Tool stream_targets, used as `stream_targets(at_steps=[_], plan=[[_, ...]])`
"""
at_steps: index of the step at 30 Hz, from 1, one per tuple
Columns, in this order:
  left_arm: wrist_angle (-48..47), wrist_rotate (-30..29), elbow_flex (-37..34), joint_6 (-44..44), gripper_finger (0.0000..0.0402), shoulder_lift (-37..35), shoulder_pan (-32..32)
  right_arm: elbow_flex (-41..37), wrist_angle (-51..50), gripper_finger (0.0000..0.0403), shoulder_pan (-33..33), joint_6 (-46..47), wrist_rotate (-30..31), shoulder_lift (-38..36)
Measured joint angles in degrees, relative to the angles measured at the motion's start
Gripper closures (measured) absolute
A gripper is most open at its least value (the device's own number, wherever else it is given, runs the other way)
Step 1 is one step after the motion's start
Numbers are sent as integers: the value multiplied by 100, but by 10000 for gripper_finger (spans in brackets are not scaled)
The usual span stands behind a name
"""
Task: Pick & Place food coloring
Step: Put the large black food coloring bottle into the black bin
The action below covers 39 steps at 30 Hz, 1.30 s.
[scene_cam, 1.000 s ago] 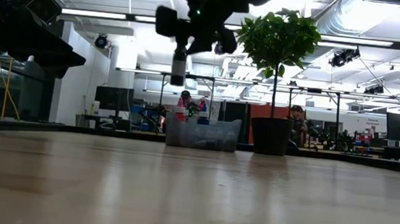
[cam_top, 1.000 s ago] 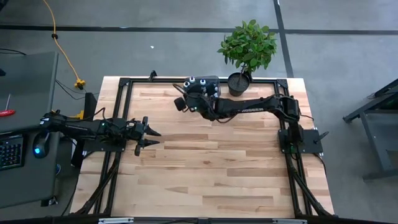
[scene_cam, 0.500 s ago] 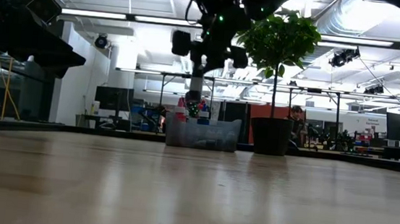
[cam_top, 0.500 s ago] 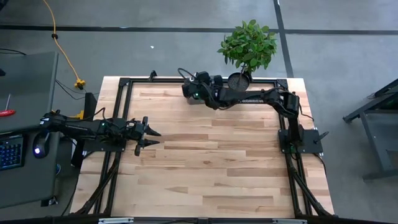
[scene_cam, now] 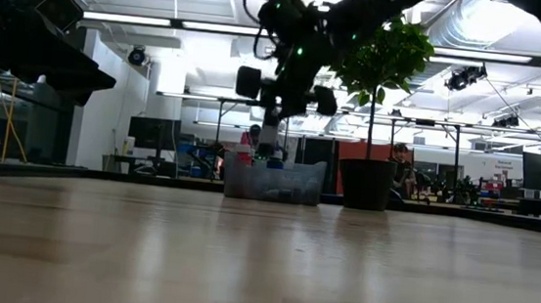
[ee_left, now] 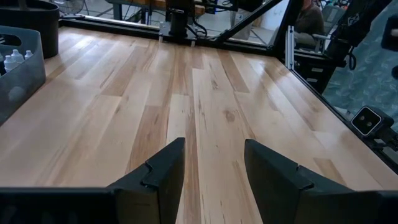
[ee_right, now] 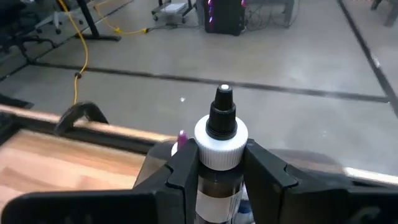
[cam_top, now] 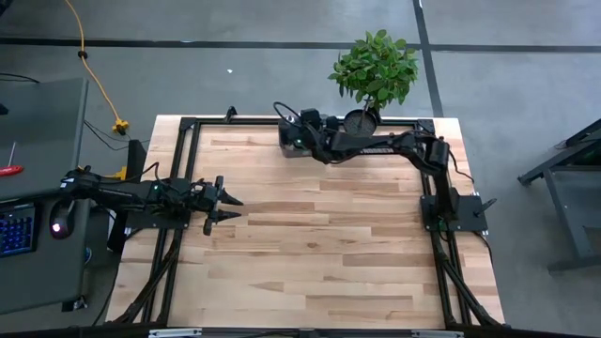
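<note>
Between the fingers of the right tool (ee_right: 214, 168), poised above the grey tray (scene_cam: 275, 181) at the tabletop's (cam_top: 310, 244) far edge, one food coloring bottle (ee_right: 219, 149) stands clamped upright by its white collar. A loose pinch or a bump on the tray wall could tip it, or knock the bottles already inside. At least three pale caps (ee_left: 12, 59) show there; any others are hidden. One potted plant (cam_top: 374, 70) stands alongside. Well apart, the left tool (ee_left: 211, 168) hangs open and empty.
</note>
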Motion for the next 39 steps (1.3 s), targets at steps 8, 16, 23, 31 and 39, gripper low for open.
stream_targets(at_steps=[8,16,23,31,39], plan=[[-1,1,0,1,238,-2,1,-7,147,308,-14,-124,-179,305],[-1,-1,0,-1,238,-1,1,0,168,308,-122,-122,-269,440],[-1,7,0,-1,238,0,-1,2,392,308,-145,-255,-435,585],[-1,1,0,-1,238,0,0,-2,494,308,-178,-255,-712,805],[-1,1,0,-1,238,-1,-1,-2,495,295,-176,-268,-737,809]])
